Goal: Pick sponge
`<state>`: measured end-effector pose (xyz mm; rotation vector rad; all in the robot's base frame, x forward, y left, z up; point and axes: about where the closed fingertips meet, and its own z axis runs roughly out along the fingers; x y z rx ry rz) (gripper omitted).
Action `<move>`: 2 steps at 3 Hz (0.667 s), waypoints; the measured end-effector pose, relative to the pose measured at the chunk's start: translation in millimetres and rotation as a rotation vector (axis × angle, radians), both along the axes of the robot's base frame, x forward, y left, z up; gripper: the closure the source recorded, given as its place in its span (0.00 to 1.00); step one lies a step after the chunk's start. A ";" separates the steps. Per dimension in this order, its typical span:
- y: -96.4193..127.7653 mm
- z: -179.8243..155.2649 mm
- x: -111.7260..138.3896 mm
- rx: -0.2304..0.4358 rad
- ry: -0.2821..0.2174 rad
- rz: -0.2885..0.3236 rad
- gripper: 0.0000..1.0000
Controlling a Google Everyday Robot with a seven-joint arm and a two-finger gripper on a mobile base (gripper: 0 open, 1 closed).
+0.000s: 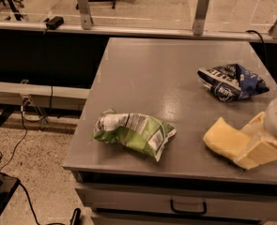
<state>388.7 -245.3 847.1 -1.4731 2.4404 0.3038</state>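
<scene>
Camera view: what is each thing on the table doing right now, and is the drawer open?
Pale yellow wavy foam sponge: held in the gripper, just being lifted off the grey table.
Robot's gripper: low at the table's front right, at the sponge's right end.
Green crinkled snack bag: crumpled, lying near the front edge.
Blue crinkled snack bag: crumpled, lying farther back on the right.
Drawer under the table: shut.

Light dim and warm-toned, fairly even from above; a pale sheen lies across the middle of the table (152,69). My gripper (245,146), low at the right edge of view, casts only a faint, soft shadow.
</scene>
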 end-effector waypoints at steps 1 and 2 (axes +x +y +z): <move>-15.0 34.1 15.2 0.015 -0.059 -0.020 1.00; -21.9 63.4 27.6 0.029 -0.110 -0.010 1.00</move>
